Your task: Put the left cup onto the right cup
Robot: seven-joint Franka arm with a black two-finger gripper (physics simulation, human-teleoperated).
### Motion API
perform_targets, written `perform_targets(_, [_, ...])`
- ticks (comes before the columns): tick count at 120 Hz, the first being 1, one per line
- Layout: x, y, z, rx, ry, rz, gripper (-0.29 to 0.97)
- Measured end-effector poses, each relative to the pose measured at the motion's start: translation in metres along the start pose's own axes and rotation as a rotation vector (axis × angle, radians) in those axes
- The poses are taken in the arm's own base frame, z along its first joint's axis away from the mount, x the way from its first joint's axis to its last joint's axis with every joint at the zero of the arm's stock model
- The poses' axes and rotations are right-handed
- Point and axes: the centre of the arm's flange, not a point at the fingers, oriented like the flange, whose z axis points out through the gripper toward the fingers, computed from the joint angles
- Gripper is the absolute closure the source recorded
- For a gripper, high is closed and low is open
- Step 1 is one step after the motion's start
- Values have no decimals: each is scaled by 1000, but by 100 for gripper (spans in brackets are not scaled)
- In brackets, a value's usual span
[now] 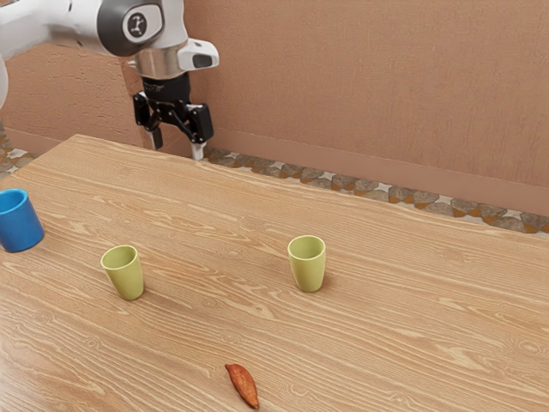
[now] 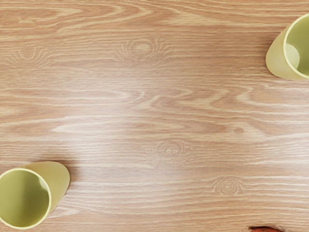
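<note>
The gripper [image 1: 177, 144] was held wide and empty above the bench [image 1: 386, 326]; the left cup [image 1: 123, 271] and right cup [image 1: 307, 263] were set well apart.

Left cup [image 1: 123, 271] and right cup [image 1: 307, 263] are yellow-green, third cup [image 1: 17, 220] blue, table [image 1: 412, 309] wood-grained, small item [image 1: 243, 384] seemingly orange-brown.

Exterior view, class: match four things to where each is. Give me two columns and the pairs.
1 blue cup
2 left green cup
3 orange-brown item
4 pincer

a nearest the table's front edge
b open, in the air near the far edge
c at the exterior view's left edge
d between blue cup and right green cup

Pairs: 1-c, 2-d, 3-a, 4-b
</note>
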Motion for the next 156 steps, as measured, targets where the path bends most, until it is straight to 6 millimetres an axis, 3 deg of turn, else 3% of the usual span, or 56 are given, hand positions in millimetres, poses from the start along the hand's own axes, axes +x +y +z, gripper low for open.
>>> perform_targets(41, [4, 1, 8, -1, 8, 2, 0])
perform_targets(133, [1, -19, 106, -24, -30, -38, 0])
perform_targets(156, [-12, -30, 122, -32, -26, -60, 0])
